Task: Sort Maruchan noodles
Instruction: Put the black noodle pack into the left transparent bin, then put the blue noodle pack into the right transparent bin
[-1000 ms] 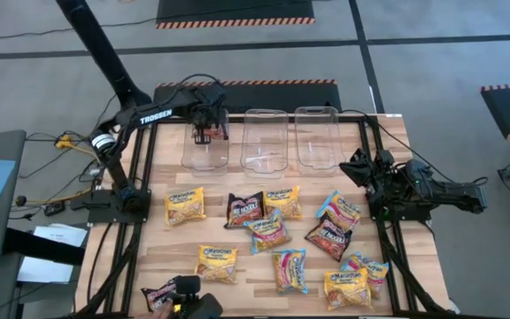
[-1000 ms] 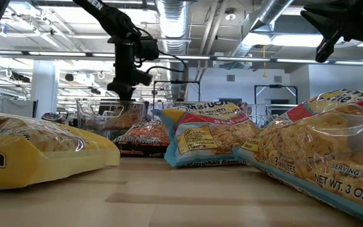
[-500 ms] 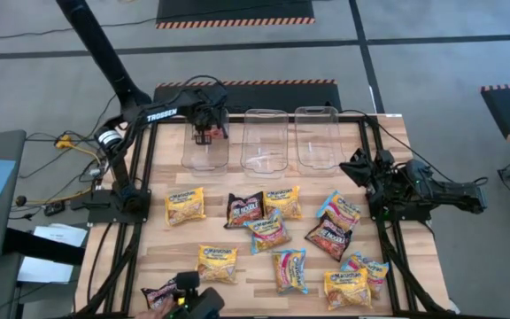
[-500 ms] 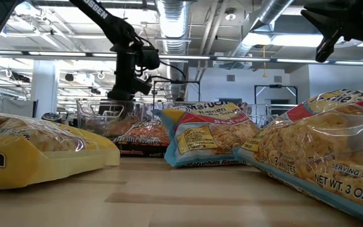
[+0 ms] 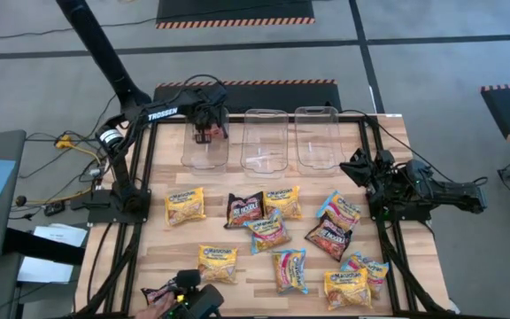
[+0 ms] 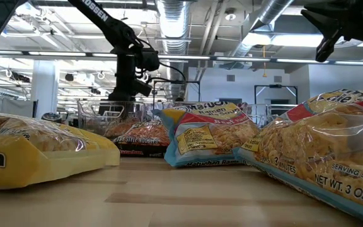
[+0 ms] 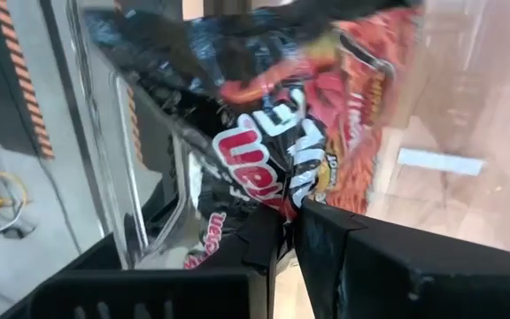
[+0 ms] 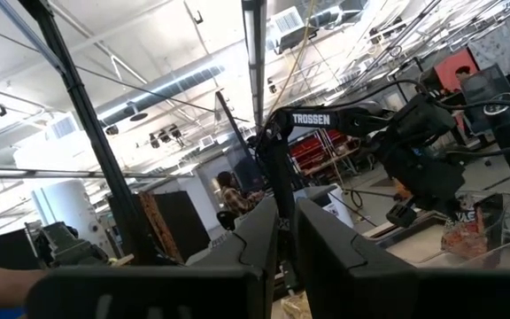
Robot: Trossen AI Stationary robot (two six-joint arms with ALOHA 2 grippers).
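You're in industrial lab hall: exposed ceiling ducts (image 6: 175, 16), striped hazard tape (image 5: 235, 22) on grey floor, equipment racks behind table.

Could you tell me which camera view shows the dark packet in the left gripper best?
The left wrist view: the dark maroon packet fills it, pinched between the left gripper's fingers. The high view shows only a red speck over the left tub; the low view a blurred shape there; the right wrist view a distant glimpse.

The left gripper (image 5: 211, 133) hangs at full reach, fingers (image 7: 273, 239) nearly together with only a thin slit between, seemingly still pinching. The right gripper (image 5: 359, 167) waits raised, its fingers (image 8: 268, 230) narrowly parted
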